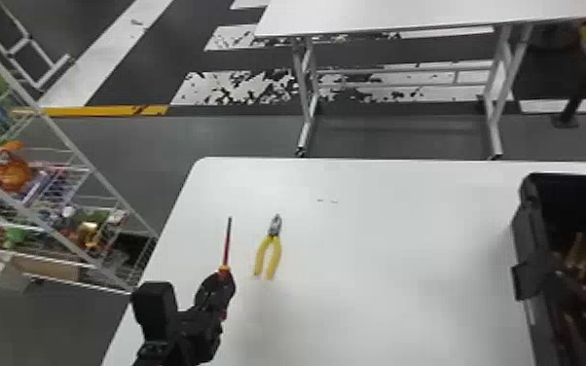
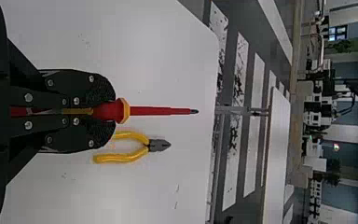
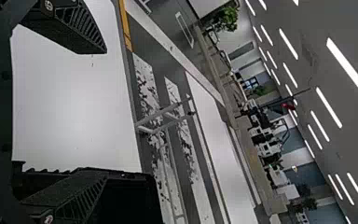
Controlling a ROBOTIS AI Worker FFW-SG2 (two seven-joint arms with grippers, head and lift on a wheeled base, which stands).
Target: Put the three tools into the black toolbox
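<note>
A white, round-cornered surface (image 1: 379, 233) carries yellow-handled pliers (image 1: 268, 255) and a large, open-topped black plastic toolbox (image 1: 525, 233). The pliers lie flat on the left part of the surface, their grey metal nose pointing away from the robot and their handles slightly spread. The toolbox stands at the right. Some yellow-brown shapes are inside it, too blurred to identify.

The left gripper (image 1: 219, 291) is near the pliers, on their left. Its black jaws are closed around the handle of a red screwdriver (image 1: 227, 248), just behind the yellow-orange collar. The slim red shaft and dark tip point forward, away from the robot, roughly alongside the pliers without touching them.

The right gripper (image 3: 101, 112) has its jaws spread wide, with nothing held between them. In the right wrist view, one jaw overlaps the toolbox; whether they touch cannot be told.

To the left is a white wire rack (image 1: 75, 151) of colourful objects. Beyond the surface stands a second white table (image 1: 423, 14) on grey metal legs.
</note>
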